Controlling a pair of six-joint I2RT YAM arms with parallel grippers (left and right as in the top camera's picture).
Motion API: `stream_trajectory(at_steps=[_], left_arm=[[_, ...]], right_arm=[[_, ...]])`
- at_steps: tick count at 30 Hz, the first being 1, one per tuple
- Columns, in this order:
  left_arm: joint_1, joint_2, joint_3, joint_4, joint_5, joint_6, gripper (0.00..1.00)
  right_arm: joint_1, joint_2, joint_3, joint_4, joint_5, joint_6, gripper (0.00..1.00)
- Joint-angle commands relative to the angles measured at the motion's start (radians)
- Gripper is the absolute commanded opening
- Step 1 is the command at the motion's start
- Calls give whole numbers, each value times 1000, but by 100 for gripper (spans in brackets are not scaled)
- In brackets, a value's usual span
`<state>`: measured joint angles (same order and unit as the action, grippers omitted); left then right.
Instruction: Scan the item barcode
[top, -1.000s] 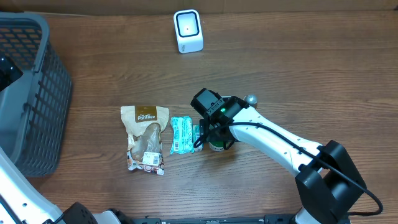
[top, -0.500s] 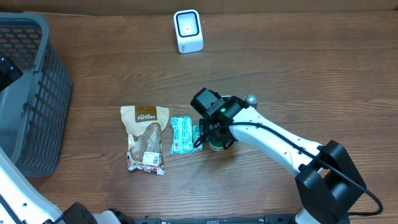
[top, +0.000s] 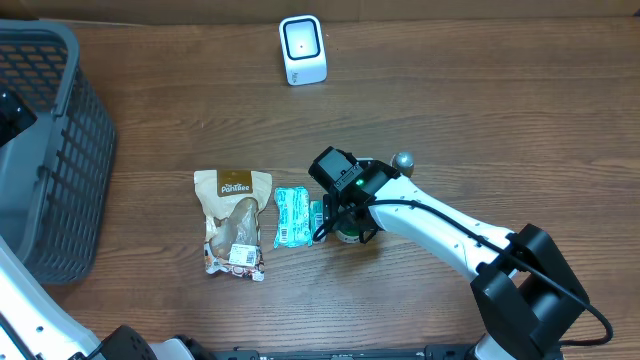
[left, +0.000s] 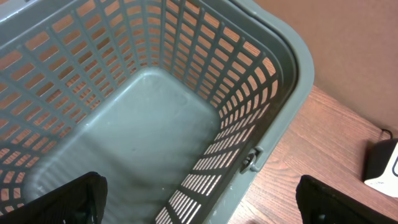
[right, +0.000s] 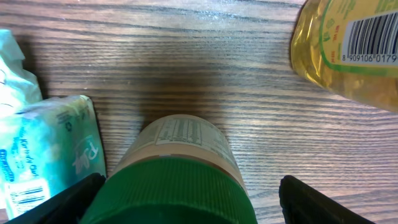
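A jar with a green ribbed lid (right: 180, 186) and a pale label stands upright on the wood table, lid toward my right wrist camera. My right gripper (right: 199, 202) straddles it and stands open. The left finger is close beside the lid, and the right finger stands well clear of it. From overhead, only a bit of the jar (top: 347, 234) shows under the right gripper (top: 345, 222). The white scanner (top: 302, 50) stands at the back of the table. My left gripper (left: 199, 205) hangs open over the grey basket (left: 292, 56), holding nothing.
A teal packet (top: 292, 216) lies just left of the jar, with a brown pouch (top: 233, 220) further left. A yellow bottle with a barcode (right: 348, 50) lies beyond the jar. The grey basket (top: 50, 150) fills the left edge.
The right gripper has shifted very slightly and its jaws have narrowed a little around the jar. The left arm has not moved.
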<state>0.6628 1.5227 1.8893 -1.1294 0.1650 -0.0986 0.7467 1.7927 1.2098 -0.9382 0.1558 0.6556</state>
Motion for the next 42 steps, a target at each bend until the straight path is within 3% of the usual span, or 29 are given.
stream_trajectory(at_steps=[1,10,16,23,25,33,42], left_arm=[[-2,4,-6,3,11,-6,99],[-2,4,-6,3,11,-6,100],[-2,4,-6,3,11,-6,100],[-2,4,-6,3,11,-6,100],[-2,4,-6,3,11,-6,99],[-2,4,-6,3,11,-6,100],[-2,4,-6,3,11,-6,100]], right_arm=[[-2,3,-31,16,0,10,86],[-2,3,-46,50,1,10,84],[-2,3,-46,44,1,9,67],[-2,3,-46,41,1,9,68],[-2,3,-46,45,1,9,78],[-2,3,-55,59,8,11,81],[-2,3,-82,100,9,208,81]])
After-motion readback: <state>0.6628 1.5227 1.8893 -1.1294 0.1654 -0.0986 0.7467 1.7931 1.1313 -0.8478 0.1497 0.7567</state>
